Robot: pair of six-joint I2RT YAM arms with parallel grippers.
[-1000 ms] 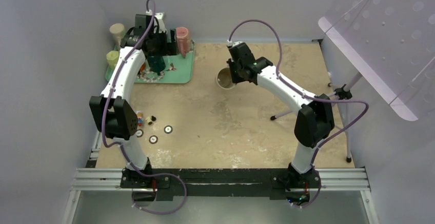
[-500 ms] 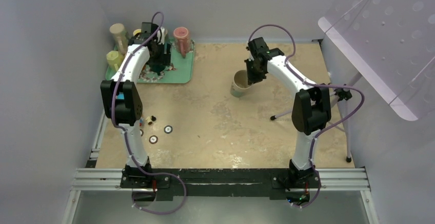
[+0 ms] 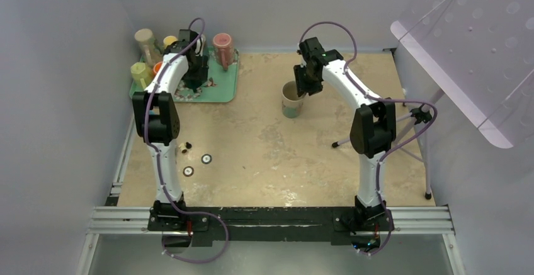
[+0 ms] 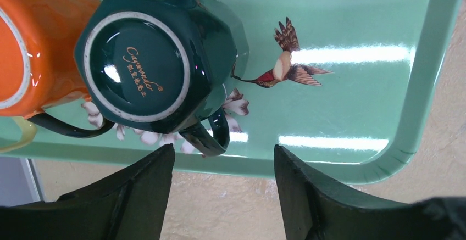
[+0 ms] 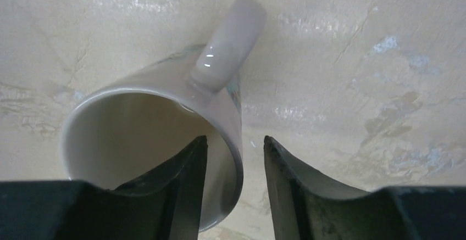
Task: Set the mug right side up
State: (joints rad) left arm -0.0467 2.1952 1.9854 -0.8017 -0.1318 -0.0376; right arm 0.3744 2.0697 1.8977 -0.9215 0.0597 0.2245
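Observation:
A cream mug (image 3: 291, 102) stands upright on the table, mouth up. In the right wrist view its handle (image 5: 231, 37) points away from the camera. My right gripper (image 3: 302, 85) straddles the mug's rim (image 5: 235, 146), one finger inside and one outside. The outer finger stands apart from the wall, so the jaws are open. A dark green mug (image 4: 143, 64) sits upside down on the mint tray (image 4: 351, 97). My left gripper (image 4: 224, 152) is open and empty just short of that mug's handle (image 4: 211, 138).
An orange mug (image 4: 33, 42) lies beside the green one. The tray (image 3: 223, 89) at the back left also bears a pink cup (image 3: 222, 43). Beige (image 3: 145, 39) and yellow-green (image 3: 138, 70) cups stand on the left of the tray. Small discs (image 3: 206, 158) lie front left. A tripod leg (image 3: 349, 140) is at the right.
The right arm carried the cream mug rightward, turning it from tilted to standing upright on the table. The left arm moved down toward the tray.

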